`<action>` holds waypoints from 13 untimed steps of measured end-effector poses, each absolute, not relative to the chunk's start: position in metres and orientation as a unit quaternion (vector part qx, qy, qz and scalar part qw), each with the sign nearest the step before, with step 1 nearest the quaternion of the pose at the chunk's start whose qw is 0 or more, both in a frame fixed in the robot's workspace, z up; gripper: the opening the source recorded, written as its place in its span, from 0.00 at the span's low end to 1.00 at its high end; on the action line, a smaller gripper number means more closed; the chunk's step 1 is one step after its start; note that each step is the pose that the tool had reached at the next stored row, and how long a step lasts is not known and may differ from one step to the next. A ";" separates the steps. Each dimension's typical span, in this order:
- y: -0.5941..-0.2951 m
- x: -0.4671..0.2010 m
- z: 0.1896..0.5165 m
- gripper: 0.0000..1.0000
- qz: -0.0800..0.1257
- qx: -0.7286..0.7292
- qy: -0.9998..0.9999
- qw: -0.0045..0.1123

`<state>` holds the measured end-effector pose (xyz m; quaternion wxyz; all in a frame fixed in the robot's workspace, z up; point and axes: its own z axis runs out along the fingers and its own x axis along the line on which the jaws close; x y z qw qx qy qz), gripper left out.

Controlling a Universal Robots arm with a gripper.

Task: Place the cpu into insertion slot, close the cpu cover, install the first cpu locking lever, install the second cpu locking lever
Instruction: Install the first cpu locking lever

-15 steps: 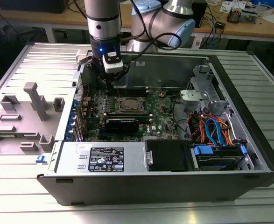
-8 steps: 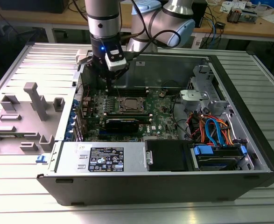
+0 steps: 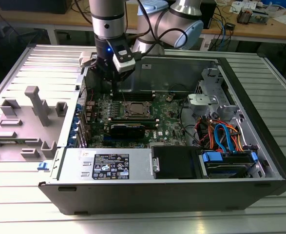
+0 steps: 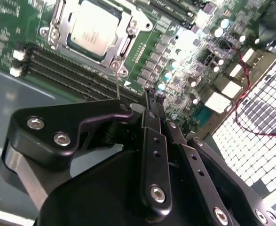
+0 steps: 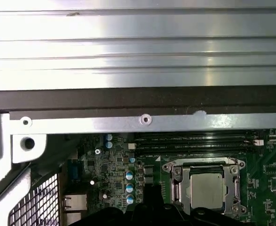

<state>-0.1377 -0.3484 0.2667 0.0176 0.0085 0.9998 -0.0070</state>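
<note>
Now, one cpu framed by one lowered cpu cover, jaws clenched together near it, one white label, print illegible.

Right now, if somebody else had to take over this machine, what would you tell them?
Gripper: hangs low over the motherboard, close beside the socket. It grips nothing.
Things: the cpu lies in the insertion slot, with the cpu cover down around it.
Done: cpu placed, cover closed.
Left: both locking levers. Whether either is latched cannot be told.
</note>
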 end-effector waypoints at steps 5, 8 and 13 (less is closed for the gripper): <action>-0.344 -0.138 0.267 0.11 -0.007 0.008 1.000 0.018; -0.340 -0.138 0.267 0.11 -0.007 0.006 1.000 0.018; -0.335 -0.138 0.266 0.11 -0.007 -0.002 1.000 0.018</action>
